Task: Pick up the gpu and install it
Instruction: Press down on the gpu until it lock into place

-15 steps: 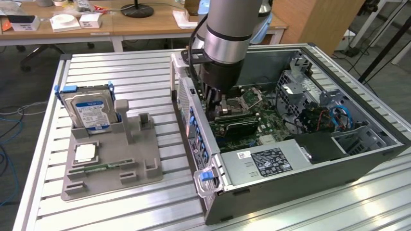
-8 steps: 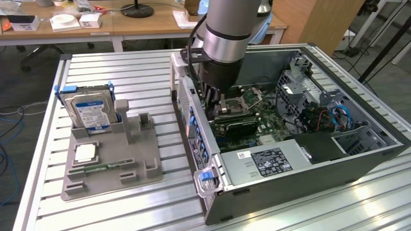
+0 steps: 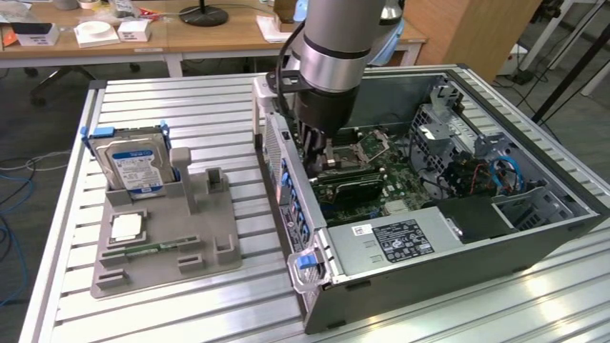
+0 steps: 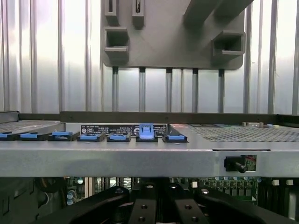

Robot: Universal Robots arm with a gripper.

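The arm's gripper (image 3: 319, 146) reaches down inside the open computer case (image 3: 533, 236), over the motherboard (image 3: 367, 175). Whether it grips anything cannot be told. The wrist view adds the case's blue slot clips (image 4: 146, 132). The gpu's whereabouts are unclear.

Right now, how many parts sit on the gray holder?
3: the hard drive standing at its far end, the processor chip flat in front of it, then the memory stick. None looks hidden.
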